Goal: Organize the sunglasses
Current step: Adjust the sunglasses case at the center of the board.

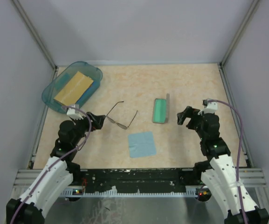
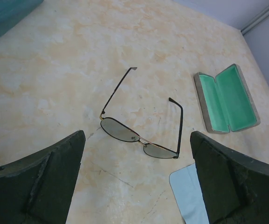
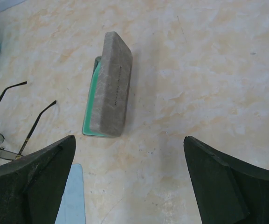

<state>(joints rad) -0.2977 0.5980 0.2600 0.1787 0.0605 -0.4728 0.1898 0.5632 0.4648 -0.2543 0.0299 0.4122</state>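
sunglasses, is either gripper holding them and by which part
Nothing held. The sunglasses lie free on the table; left gripper and right gripper are both open.

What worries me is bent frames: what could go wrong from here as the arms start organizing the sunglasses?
1. The sunglasses lie flat with thin temples spread; the open left gripper could bend the wire or smudge a lens when pinching.
2. The case sits open with its lid raised; a nudge from the open right gripper might slide it or tip it shut.
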